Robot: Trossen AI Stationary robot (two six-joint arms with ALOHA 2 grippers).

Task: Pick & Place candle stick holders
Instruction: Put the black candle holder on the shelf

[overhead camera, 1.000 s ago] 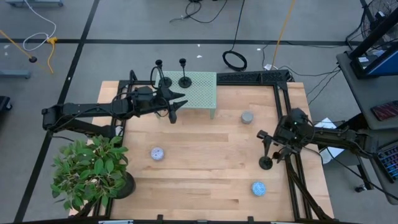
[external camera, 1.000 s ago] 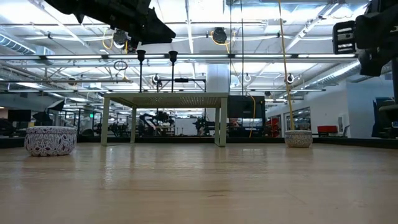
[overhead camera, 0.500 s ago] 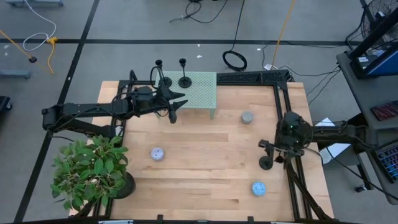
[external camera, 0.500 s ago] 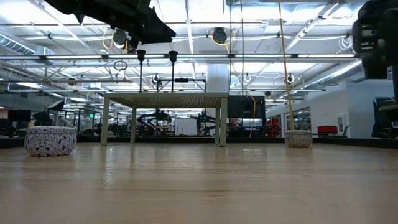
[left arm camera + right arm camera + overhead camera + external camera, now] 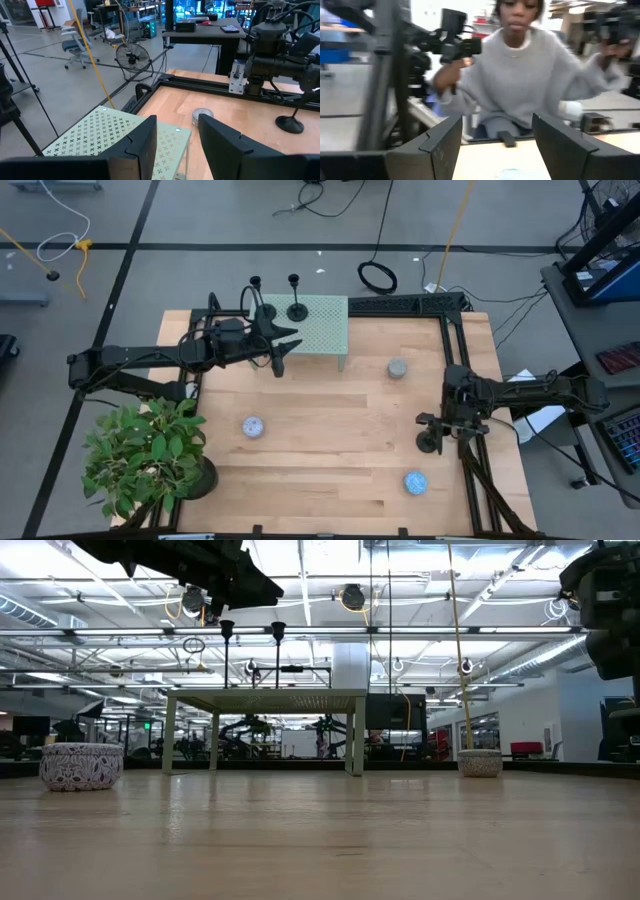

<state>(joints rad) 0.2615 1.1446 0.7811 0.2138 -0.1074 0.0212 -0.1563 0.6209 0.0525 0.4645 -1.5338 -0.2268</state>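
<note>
The right claw, fingers parted and empty, hangs just beside a holder standing at the surface's right edge, while the left claw, also parted, waits near two holders on the far rack.

The high view looks straight down on the whole wooden table. The low view sits at tabletop level, facing across to the small green perforated stand, which the high and left wrist views share. The left wrist view looks across the table toward the right arm. The right wrist view, seemingly blurred, faces a person beyond the table.
</note>
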